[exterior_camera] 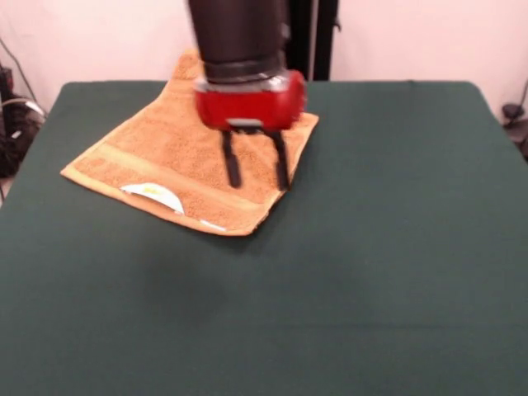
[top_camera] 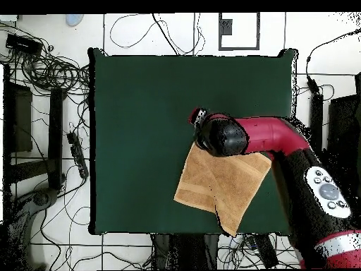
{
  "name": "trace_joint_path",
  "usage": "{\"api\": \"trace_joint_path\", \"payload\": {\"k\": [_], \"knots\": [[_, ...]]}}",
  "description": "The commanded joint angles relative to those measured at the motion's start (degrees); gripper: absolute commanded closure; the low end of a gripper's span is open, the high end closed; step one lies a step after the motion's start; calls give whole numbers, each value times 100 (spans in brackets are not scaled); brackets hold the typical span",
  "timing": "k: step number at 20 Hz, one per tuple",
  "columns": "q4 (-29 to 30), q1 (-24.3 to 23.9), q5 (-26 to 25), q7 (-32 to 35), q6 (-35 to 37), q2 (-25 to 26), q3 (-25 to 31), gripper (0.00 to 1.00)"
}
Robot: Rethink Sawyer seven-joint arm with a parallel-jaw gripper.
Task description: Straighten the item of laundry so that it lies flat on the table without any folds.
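Observation:
The orange-tan terry towel [exterior_camera: 177, 161] lies on the dark green table [exterior_camera: 371, 247] at its far left part, turned like a diamond, with a woven band and a white label with yellow print [exterior_camera: 153, 195] near its front edge. Its front right edge looks doubled over. My gripper [exterior_camera: 256, 172] hangs over the towel's right corner with two dark fingers [exterior_camera: 232, 162] spread apart and empty, tips well above the cloth. In the overhead view the towel [top_camera: 215, 185] lies near the table's [top_camera: 141, 106] lower right edge, and the arm's head [top_camera: 220, 136] covers its upper corner and the gripper.
Cables and dark equipment [top_camera: 49, 77] lie on the floor left of the table in the overhead view. A black post [exterior_camera: 313, 37] stands behind the table. The towel's far corner reaches the table's far edge.

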Motion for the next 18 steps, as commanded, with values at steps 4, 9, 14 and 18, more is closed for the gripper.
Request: {"api": "trace_joint_path", "payload": {"k": [4,9,14,18], "knots": [[-374,589,18,828,-523,832,-913,0],[-448,659,179,767,-585,851,-1075,0],[-501,713,286,802,-678,847,-1237,0],[-317,597,371,676,-707,684,-1196,0]]}}
